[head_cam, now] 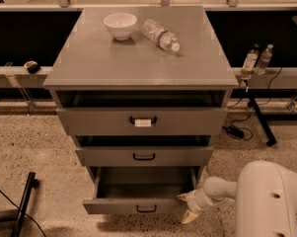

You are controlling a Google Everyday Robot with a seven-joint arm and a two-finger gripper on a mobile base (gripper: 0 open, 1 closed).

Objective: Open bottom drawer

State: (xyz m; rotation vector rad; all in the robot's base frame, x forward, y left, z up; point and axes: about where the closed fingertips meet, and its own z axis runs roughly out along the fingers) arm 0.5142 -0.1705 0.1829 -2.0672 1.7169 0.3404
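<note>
The grey cabinet (pixel 138 63) has three drawers. The bottom drawer (pixel 138 207), with the narrowest front and a small black loop handle (pixel 146 209), is pulled well out and its bare inside (pixel 140 189) shows. My gripper (pixel 188 207) is at the drawer's right front corner, low near the floor, on the end of my white arm (pixel 222 189). One fingertip (pixel 183 196) is at the drawer's right edge and the other points down to the floor. The middle drawer (pixel 144 156) and the top drawer (pixel 143 121) with a white label are out only slightly.
A white bowl (pixel 120 24) and a lying plastic bottle (pixel 160 34) sit on the cabinet top. Two small bottles (pixel 256 59) stand on a ledge at right, with a black stand leg (pixel 259 120) and cables below. A black pole (pixel 23 204) lies on the speckled floor at left.
</note>
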